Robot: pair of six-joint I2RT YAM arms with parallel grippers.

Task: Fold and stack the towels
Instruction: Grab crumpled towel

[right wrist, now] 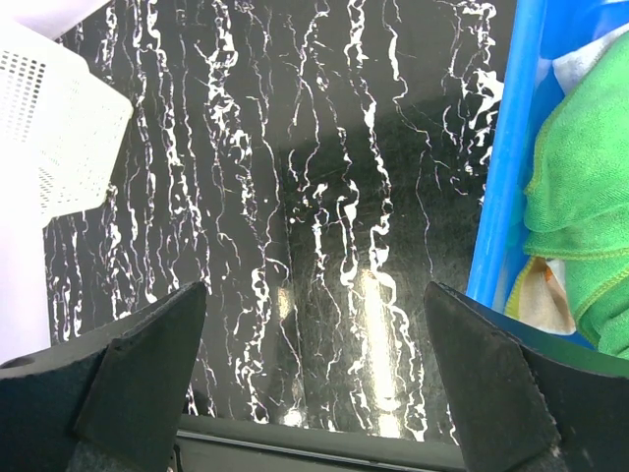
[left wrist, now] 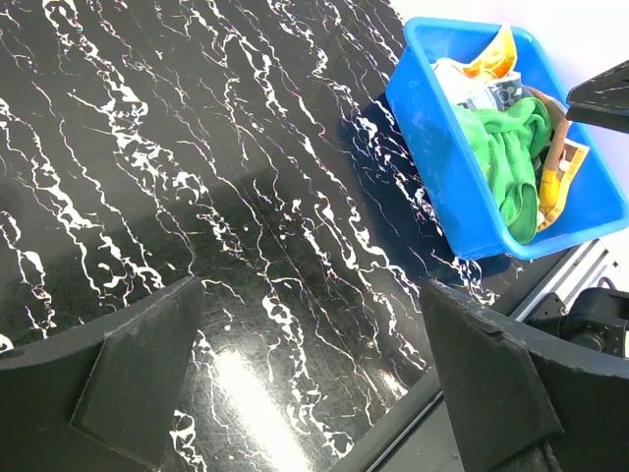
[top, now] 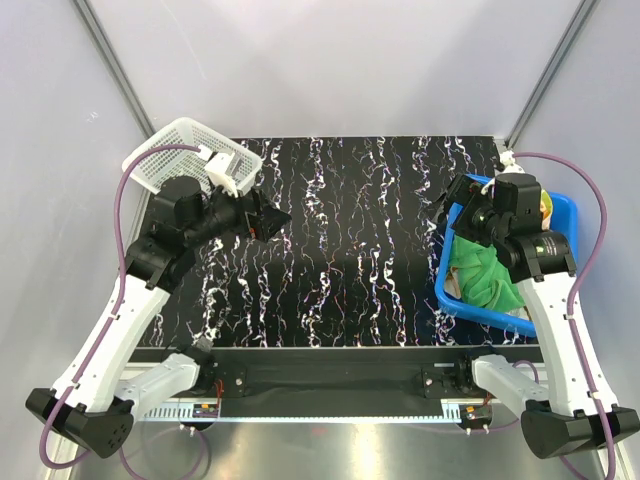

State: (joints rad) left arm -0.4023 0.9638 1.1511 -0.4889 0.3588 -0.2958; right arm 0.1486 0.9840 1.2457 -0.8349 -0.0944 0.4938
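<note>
The towels lie bunched in a blue tub [top: 482, 316] at the table's right edge. A green towel [top: 485, 270] is on top, and a bit of yellow cloth [top: 545, 207] shows behind it. The left wrist view shows the green towel [left wrist: 506, 147], an orange printed towel [left wrist: 499, 54] and a yellow-orange one [left wrist: 562, 177] in the tub [left wrist: 442, 167]. My left gripper [top: 275, 218] hangs open over the table's left part with nothing between its fingers [left wrist: 147, 379]. My right gripper [top: 447, 212] is open and holds nothing, at the tub's left wall [right wrist: 501, 167] beside the green towel [right wrist: 580, 167].
A white mesh basket [top: 185, 150] stands at the table's far left corner, behind my left arm, and also shows in the right wrist view [right wrist: 59, 128]. The black marbled table [top: 350, 240] stretches between the two grippers. Metal frame posts rise at both far corners.
</note>
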